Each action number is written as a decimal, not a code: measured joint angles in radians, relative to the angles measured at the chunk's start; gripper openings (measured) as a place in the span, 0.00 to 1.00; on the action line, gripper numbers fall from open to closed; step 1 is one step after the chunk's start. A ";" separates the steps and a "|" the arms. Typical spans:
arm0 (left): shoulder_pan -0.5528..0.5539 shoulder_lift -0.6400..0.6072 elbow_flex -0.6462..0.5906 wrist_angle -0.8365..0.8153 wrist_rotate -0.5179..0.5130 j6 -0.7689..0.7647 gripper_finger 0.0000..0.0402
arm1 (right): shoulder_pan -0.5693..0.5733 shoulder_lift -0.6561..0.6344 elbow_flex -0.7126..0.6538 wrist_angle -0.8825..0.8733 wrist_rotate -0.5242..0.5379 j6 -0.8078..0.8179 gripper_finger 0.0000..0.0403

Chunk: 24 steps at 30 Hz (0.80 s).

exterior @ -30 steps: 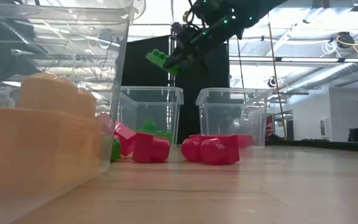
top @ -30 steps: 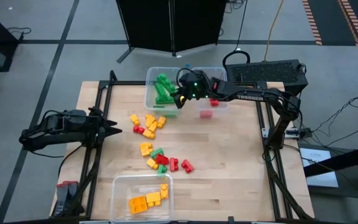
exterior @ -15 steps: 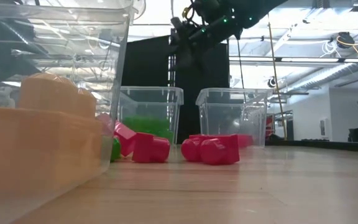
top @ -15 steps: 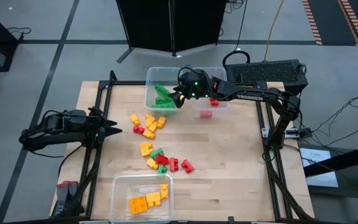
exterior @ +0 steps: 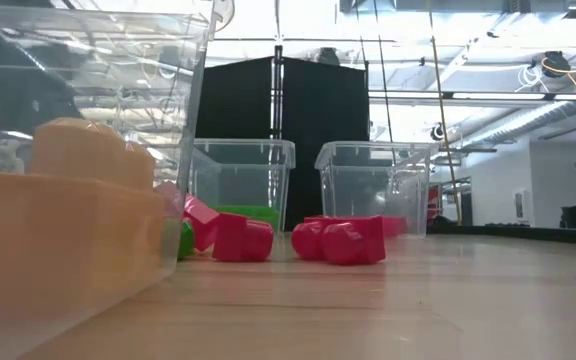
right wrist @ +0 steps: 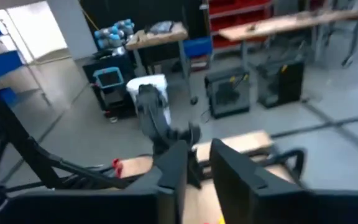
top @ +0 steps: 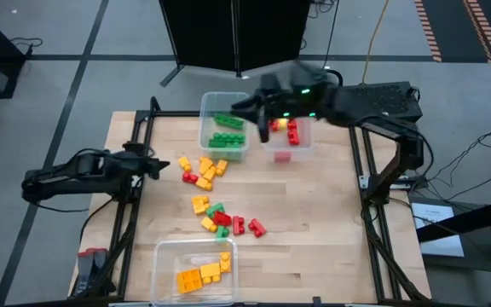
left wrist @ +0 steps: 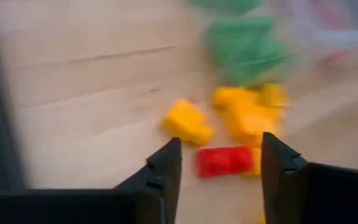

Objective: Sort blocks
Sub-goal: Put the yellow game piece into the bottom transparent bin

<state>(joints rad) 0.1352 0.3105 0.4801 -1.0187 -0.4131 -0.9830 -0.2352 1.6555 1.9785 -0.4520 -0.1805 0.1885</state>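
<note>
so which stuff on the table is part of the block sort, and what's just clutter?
Job:
- loose blocks
- green tub
- red tub
- yellow tub
- left gripper
- right gripper

Lying about:
- black case
- floor cables

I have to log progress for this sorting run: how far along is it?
Partly done. Green blocks sit in one far tub, red blocks in the other, yellow blocks in the near tub. In hand: nothing; the left pincer is open toward the loose pile. Left: both scattered clusters.
</note>
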 joint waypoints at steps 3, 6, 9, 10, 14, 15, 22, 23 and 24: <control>0.001 0.142 0.000 -0.032 -0.049 -0.054 0.19 | 0.049 -0.010 0.150 -0.140 0.078 -0.072 0.09; 0.001 0.282 0.000 -0.026 -0.096 -0.089 0.11 | 0.101 -0.017 0.272 -0.253 0.140 -0.122 0.03; 0.001 0.408 0.000 0.023 -0.153 -0.128 0.02 | 0.146 -0.026 0.356 -0.329 0.185 -0.140 0.01; 0.001 0.447 0.000 0.045 -0.172 -0.135 0.01 | 0.161 -0.028 0.375 -0.350 0.201 -0.142 0.01; 0.010 0.570 0.000 0.160 -0.239 -0.137 0.00 | 0.210 -0.060 0.369 -0.377 0.259 -0.141 0.01; 0.017 0.600 0.000 0.180 -0.242 -0.137 0.00 | 0.219 -0.062 0.370 -0.380 0.266 -0.140 0.01; 0.057 0.778 -0.001 0.221 -0.244 -0.110 0.00 | 0.300 -0.070 0.369 -0.403 0.294 -0.138 0.00; 0.057 0.794 -0.001 0.247 -0.246 -0.102 0.00 | 0.313 -0.071 0.369 -0.403 0.294 -0.138 0.00; 0.057 0.806 -0.001 0.278 -0.247 -0.091 0.00 | 0.324 -0.071 0.369 -0.402 0.294 -0.138 0.00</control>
<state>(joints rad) 0.1921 1.1169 0.4793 -0.7412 -0.6601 -1.0741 0.0884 1.5848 2.3478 -0.8544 0.1135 0.0502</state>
